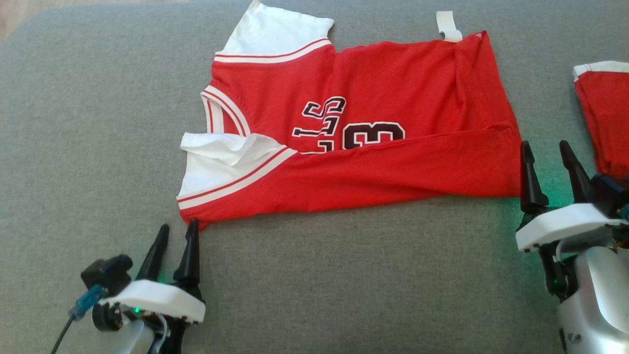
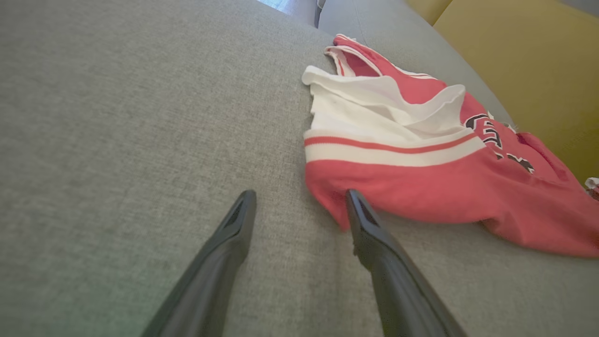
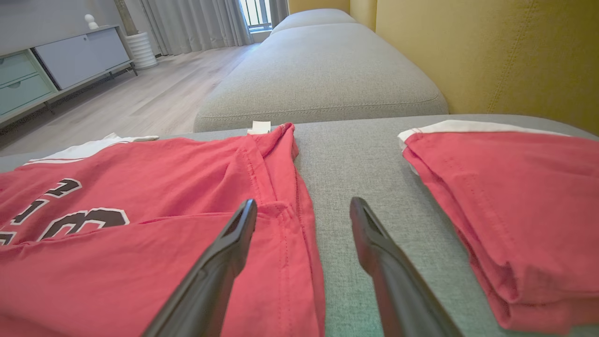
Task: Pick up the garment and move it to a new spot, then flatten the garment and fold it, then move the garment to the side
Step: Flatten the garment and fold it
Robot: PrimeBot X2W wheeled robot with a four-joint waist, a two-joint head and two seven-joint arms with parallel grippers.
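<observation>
The garment is a red jersey with white sleeves and dark numbers, lying flat on the grey cushion with its near long edge folded up over the front. My left gripper stands open at the jersey's near left corner, and its right fingertip touches the red hem there. My right gripper is open at the near right corner. Its left finger lies over the red edge, the other finger over bare cushion. Neither gripper holds any cloth.
A second red garment, folded, lies at the right edge of the cushion, close to my right gripper. A yellow backrest runs behind. Another grey cushion and wooden floor lie beyond.
</observation>
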